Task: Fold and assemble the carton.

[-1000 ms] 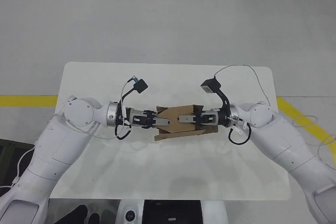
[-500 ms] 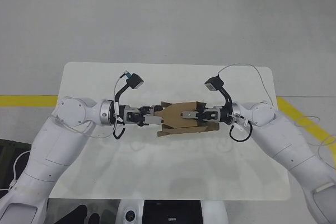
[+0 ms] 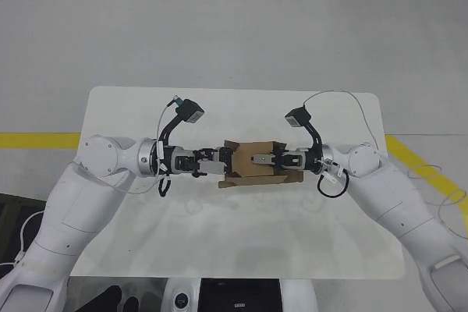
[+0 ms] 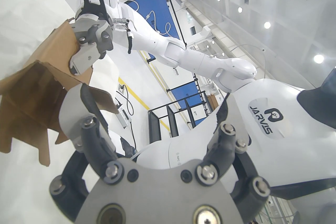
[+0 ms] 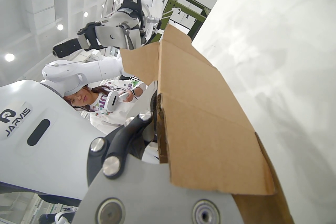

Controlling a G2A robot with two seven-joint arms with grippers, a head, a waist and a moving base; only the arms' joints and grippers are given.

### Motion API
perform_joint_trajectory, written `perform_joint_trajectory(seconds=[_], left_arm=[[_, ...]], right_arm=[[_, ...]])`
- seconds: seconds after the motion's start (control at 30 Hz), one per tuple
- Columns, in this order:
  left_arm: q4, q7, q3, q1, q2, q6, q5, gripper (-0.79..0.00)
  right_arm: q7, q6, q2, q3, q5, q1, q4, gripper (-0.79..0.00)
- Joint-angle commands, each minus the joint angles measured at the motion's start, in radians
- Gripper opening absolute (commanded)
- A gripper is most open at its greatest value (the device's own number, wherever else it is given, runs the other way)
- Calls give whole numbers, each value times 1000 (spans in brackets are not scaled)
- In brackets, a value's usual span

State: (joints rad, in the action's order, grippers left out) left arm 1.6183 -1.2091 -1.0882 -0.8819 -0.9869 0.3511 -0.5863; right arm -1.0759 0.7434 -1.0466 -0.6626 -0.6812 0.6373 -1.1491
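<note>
A brown carton [image 3: 253, 166] is held partly opened just above the middle of the white table [image 3: 234, 234], its end flaps loose. My right gripper [image 3: 259, 161] comes in from the right and is shut on the carton's upper panel; the left wrist view shows it clamped on that panel [image 4: 85, 55]. In the right wrist view the carton [image 5: 204, 117] covers the right side of that gripper. My left gripper [image 3: 221, 166] stands open at the carton's left end. One of its fingers [image 4: 78, 104] is against a loose flap [image 4: 102, 101], and the other is well clear.
The table's far edge [image 3: 234, 88] and side edges are well away from the carton. Cables [image 3: 335, 93] loop off the right arm. A yellow floor line [image 3: 31, 140] runs past the table on both sides.
The left gripper has opened and risen a little, off the carton's end. The carton has turned level and shifted slightly to the right in the right gripper.
</note>
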Motion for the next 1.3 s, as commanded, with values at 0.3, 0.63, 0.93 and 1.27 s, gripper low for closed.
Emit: perform_joint_trajectory(seconds=[0.3, 0.63, 0.93, 1.27], left_arm=[[-28, 61, 68, 51, -23, -35, 77, 0], [-28, 107, 65, 62, -30, -45, 117, 0], [-39, 122, -35, 6, -11, -43, 120, 0], [-36, 131, -40, -6, -12, -65, 148, 0]], right_arm=[[-13, -12, -21, -18, 26, 2, -19, -785], [-18, -19, -30, -48, 47, 17, -17, -785], [-27, -26, -14, -119, 61, 54, -28, -785], [-66, -66, -13, -138, 70, 91, -98, -785]])
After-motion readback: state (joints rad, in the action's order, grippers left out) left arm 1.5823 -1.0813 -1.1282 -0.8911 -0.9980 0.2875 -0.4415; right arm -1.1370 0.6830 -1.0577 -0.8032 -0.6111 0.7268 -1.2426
